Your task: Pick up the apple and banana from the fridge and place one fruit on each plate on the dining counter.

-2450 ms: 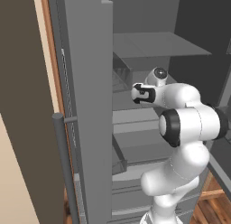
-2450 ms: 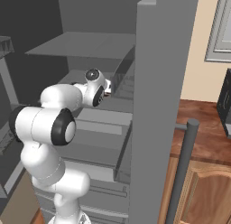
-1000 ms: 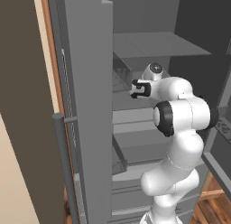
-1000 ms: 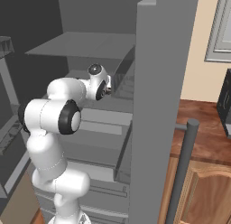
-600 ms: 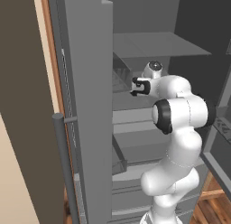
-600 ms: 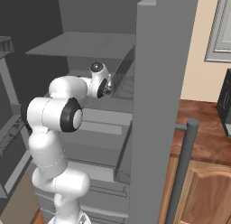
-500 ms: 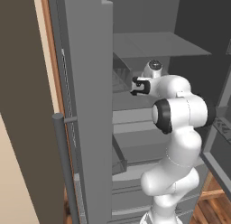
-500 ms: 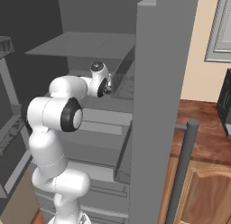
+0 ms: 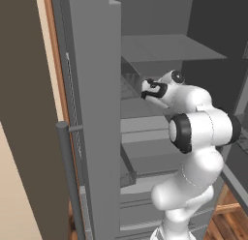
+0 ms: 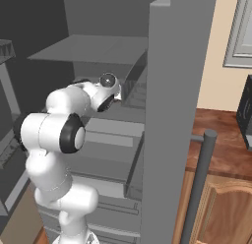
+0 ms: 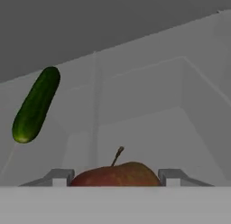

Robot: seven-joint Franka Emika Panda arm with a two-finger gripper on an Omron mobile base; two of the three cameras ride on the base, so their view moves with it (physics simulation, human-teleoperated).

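The arm is reaching forward into the open fridge (image 9: 97,113), with the gripper (image 9: 147,89) sitting under the upper shelf (image 9: 164,48) and just above the shelf below it, close to the fridge's upright side wall. From the right base view the hand (image 10: 110,93) is pointing deeper into the cabinet, its fingers hidden behind the wrist. In the hand view the apple (image 11: 116,174) is held in the gripper, centred between the two finger tips (image 11: 58,177), its stem standing up and tilting slightly to one side. The tips are standing apart on either side of the fruit, touching its skin. Beyond the apple and off to one side, a dark green cucumber (image 11: 36,105) is lying tilted against the pale back of the compartment, well apart from the gripper.
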